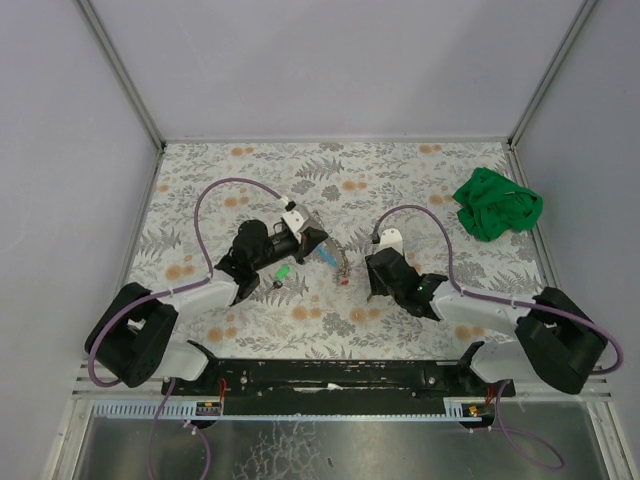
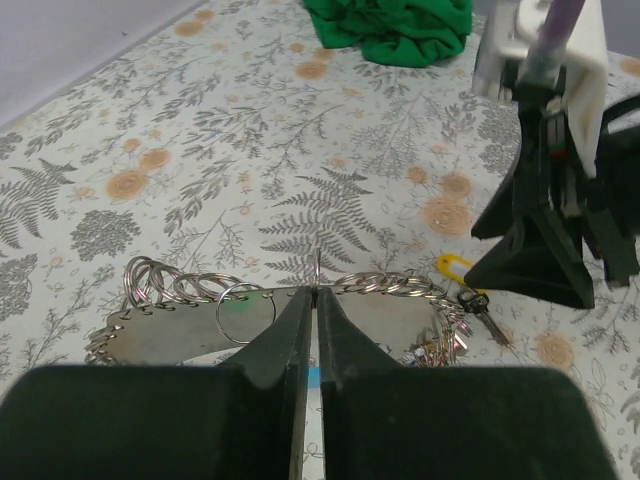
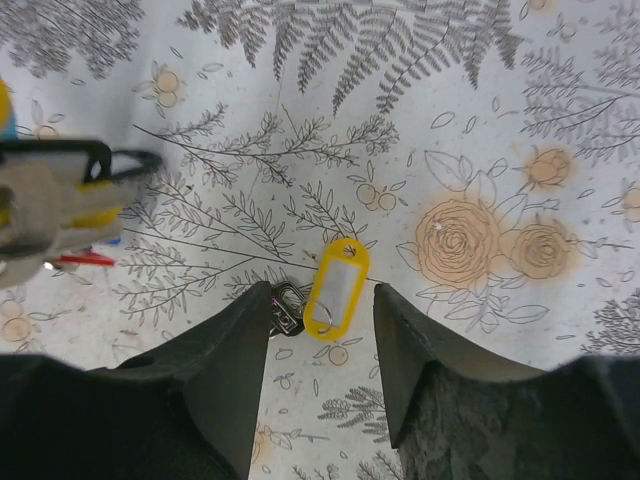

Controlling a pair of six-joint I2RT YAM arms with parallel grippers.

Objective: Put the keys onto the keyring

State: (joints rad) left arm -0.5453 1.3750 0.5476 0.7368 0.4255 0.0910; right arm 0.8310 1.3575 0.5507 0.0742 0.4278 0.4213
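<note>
My left gripper is shut on a thin metal ring of the keyring, a grey strip with a row of several split rings along its edge. One key with a green tag lies on the cloth just below the left gripper. The other key, dark-headed, lies flat with a yellow tag on its ring. My right gripper hangs open right over it, one finger on either side of tag and key, not touching them.
A crumpled green cloth lies at the back right of the flower-patterned table cover. Small blue and red tags hang by the keyring. Grey walls enclose the table on three sides.
</note>
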